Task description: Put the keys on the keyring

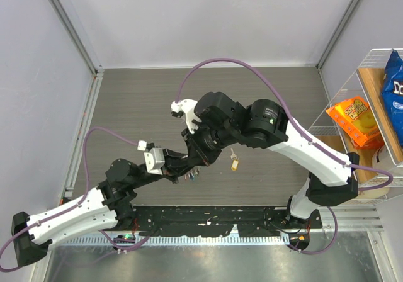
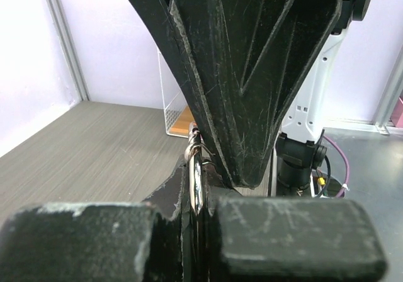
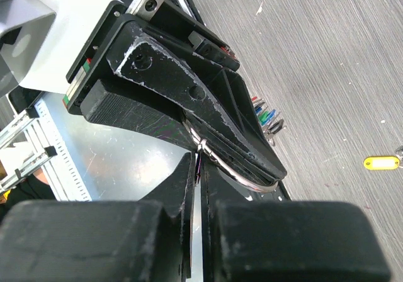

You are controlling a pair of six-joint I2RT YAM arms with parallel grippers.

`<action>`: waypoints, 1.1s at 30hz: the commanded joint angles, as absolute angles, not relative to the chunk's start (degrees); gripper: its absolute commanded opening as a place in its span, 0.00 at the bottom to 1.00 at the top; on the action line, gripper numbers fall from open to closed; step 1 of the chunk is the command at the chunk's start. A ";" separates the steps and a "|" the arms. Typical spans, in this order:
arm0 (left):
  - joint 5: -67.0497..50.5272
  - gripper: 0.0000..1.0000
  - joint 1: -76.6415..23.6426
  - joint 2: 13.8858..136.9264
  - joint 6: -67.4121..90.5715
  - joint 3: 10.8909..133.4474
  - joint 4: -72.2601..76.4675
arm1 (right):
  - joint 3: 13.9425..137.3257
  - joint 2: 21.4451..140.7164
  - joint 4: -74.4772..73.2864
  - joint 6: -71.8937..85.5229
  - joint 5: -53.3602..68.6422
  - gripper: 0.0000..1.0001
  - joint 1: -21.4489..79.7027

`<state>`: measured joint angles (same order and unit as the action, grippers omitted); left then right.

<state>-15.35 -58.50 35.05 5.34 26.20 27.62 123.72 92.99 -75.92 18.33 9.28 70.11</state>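
Note:
My left gripper (image 1: 184,162) is shut on the silver keyring (image 2: 197,180), which stands edge-on between its fingers. The keyring also shows in the right wrist view (image 3: 242,172) as an arc sticking out of the left fingers (image 3: 208,106). My right gripper (image 1: 199,145) meets the left one tip to tip and is shut on a thin flat key (image 3: 199,163) seen edge-on, its tip touching the ring. Several keys with green and blue heads (image 3: 263,114) (image 1: 190,177) lie on the table below the grippers. A key with a yellow tag (image 1: 235,165) lies apart to the right (image 3: 380,163).
A wire rack with snack bags (image 1: 371,115) stands at the table's right edge. A metal rail (image 1: 208,222) runs along the near edge by the arm bases. Grey walls close the back and the left side.

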 commanded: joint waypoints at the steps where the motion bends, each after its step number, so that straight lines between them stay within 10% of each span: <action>1: -9.76 0.00 -58.09 32.87 5.80 26.81 40.25 | 123.74 93.34 -82.35 18.19 13.80 0.06 71.10; 16: -5.89 0.00 -58.09 31.46 2.02 26.36 50.09 | 134.82 94.57 -87.28 17.75 11.69 0.55 71.19; 33: 8.60 0.00 -58.09 30.41 3.51 33.13 36.49 | 93.37 66.12 -40.31 -5.25 -17.39 0.61 81.73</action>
